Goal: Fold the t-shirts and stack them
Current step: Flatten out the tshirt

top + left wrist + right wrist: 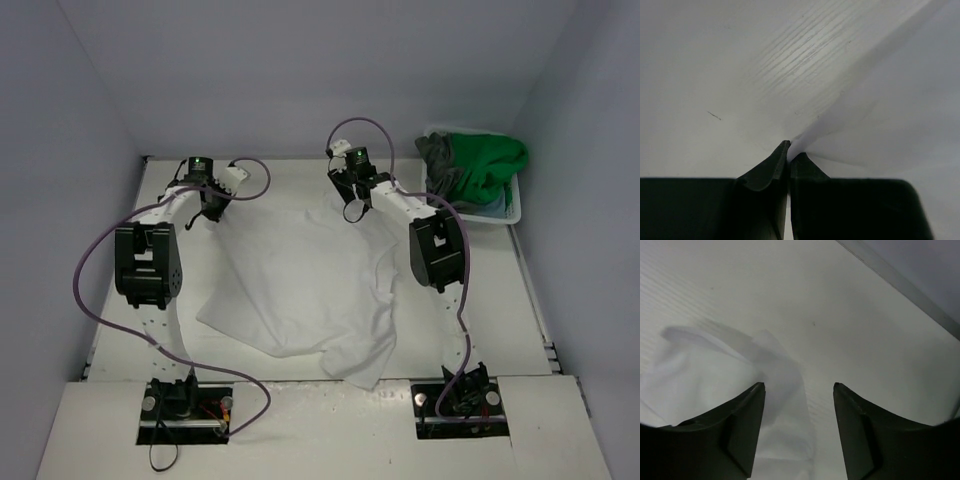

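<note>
Pinching the white t-shirt, left hand; right hand spread above it.

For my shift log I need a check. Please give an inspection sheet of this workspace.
Surface: white table.
Job's things: white shirt spread mid-table, creased; green shirt and grey shirt heaped in basket.
Clutter: nothing seen.
Claws: left claw shut on white shirt's corner; right claw open over its edge.
Cables: purple cables loop beside both arms.
Surroundings: plain pale walls.
</note>
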Controlling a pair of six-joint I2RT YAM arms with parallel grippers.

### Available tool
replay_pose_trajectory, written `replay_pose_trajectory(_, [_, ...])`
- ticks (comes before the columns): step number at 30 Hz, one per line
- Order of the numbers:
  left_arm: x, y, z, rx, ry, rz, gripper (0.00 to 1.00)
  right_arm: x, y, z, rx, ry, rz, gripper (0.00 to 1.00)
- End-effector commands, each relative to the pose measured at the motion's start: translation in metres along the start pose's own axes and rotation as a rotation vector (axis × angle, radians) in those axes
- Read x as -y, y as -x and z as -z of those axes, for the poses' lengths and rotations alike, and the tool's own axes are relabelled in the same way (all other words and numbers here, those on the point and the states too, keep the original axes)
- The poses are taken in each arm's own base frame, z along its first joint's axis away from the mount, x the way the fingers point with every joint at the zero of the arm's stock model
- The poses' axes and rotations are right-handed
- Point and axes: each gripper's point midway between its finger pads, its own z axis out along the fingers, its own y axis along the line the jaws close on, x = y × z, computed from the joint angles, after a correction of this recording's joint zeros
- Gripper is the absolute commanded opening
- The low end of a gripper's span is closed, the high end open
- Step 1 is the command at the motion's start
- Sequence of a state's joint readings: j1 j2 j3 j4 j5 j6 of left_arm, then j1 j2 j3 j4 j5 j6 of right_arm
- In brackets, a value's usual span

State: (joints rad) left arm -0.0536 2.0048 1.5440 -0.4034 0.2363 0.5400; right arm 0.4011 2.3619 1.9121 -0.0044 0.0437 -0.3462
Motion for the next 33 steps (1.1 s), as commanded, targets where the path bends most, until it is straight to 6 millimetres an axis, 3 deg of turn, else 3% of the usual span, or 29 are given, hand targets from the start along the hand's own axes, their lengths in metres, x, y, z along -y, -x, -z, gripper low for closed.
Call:
replay_pose_trajectory(1, [-0.028,0.039,0.01,0.102,0.093,-0.034,0.0,0.045,0.053,0.043,0.131,-0.198,-0.072,0.55])
replay_pose_trajectory(4, [-0.03,0.041,-0.008,0.095,0.082,-0.006,0.0,0.052,0.055,0.065,0.137,-0.222,-0.092,0.56])
replay_pose_trajectory(5, [-0.035,0.052,-0.008,0.114,0.088,-0.004,0.0,0.049,0.055,0.069,0.141,-0.2,-0.086,0.55])
replay_pose_trajectory(9, [-0.04,0.058,-0.021,0.097,0.092,0.005,0.0,0.042,0.054,0.107,0.136,-0.133,-0.077,0.45])
replay_pose_trajectory(15, [-0.048,0.052,-0.03,0.056,0.136,-0.032,0.0,0.017,0.02,0.148,0.053,0.007,-0.051,0.16])
replay_pose_trajectory(17, [-0.048,0.047,-0.032,0.035,0.142,-0.046,0.0,0.009,0.004,0.151,0.005,0.038,-0.037,0.08])
replay_pose_trajectory(24, [-0.054,0.03,-0.038,-0.025,0.185,-0.064,0.0,-0.022,-0.044,0.149,-0.125,0.161,-0.014,0.08])
replay_pose_trajectory(33, [-0.073,0.014,-0.046,-0.121,0.256,-0.061,0.0,-0.034,-0.064,0.136,-0.18,0.198,-0.013,0.07])
